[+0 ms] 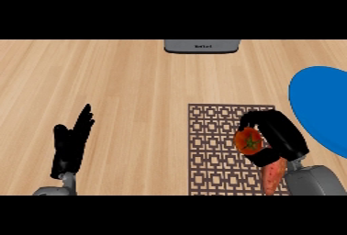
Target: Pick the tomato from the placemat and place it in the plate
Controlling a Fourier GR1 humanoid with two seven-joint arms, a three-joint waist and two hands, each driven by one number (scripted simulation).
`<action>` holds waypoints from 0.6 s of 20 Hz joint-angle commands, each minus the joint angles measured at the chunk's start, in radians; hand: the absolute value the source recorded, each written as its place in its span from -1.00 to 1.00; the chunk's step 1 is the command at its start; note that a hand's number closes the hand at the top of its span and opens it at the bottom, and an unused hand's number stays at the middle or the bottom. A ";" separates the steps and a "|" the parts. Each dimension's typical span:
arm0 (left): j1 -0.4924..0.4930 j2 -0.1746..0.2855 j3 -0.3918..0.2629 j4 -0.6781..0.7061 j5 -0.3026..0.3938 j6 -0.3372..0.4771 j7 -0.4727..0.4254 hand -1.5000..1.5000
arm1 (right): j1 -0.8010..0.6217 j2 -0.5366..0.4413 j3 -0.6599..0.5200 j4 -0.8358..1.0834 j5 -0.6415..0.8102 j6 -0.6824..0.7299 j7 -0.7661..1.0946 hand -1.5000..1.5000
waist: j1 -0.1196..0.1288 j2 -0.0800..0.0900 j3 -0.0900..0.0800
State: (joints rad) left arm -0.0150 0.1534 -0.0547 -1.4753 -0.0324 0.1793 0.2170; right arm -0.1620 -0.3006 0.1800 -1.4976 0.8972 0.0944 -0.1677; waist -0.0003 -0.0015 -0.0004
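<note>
Tomato [249, 141] is in the right hand [279, 134], fingers curled round it, at the right side of the placemat [213, 151]. Can't tell if it's lifted off. The blue plate [322, 110] sits just right of the placemat. An orange veggie [273, 178] lies at the placemat's near right corner. The left hand [71, 144] rests open, fingers up, well left of the placemat.

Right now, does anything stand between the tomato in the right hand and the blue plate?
Nothing visible does. The right hand is curled round the tomato over the placemat, and the plate lies just to its right, with only counter between. An orange vegetable lies nearer the robot, off that path.
</note>
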 commanded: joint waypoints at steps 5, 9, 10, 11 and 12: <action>-0.021 -0.027 -0.002 0.012 -0.026 0.009 0.017 0.00 | 0.006 -0.107 -0.154 0.028 -0.075 0.135 -0.011 1.00 | -0.001 0.001 0.000; -0.023 -0.007 0.037 0.004 0.002 -0.033 0.016 0.00 | 0.040 -0.100 -0.204 -0.058 -0.058 0.102 0.013 1.00 | -0.002 0.000 0.000; -0.022 -0.005 0.048 0.076 0.000 -0.040 -0.052 0.00 | 0.021 -0.126 -0.228 -0.096 -0.078 0.132 0.021 1.00 | -0.004 0.001 0.000; 0.001 -0.012 0.035 0.059 0.002 -0.047 -0.054 0.00 | 0.012 -0.153 -0.263 -0.103 -0.109 0.138 -0.017 1.00 | -0.003 0.000 0.000; 0.017 -0.066 -0.025 0.012 -0.057 0.022 -0.021 0.00 | 0.010 -0.146 -0.268 -0.199 -0.135 0.190 0.048 1.00 | -0.006 -0.002 0.000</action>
State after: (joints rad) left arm -0.0306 0.1317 -0.0360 -1.4490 -0.0488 0.1652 0.1942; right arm -0.1493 -0.4122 -0.0247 -1.5758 0.8165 0.2207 -0.1516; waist -0.0030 -0.0023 0.0005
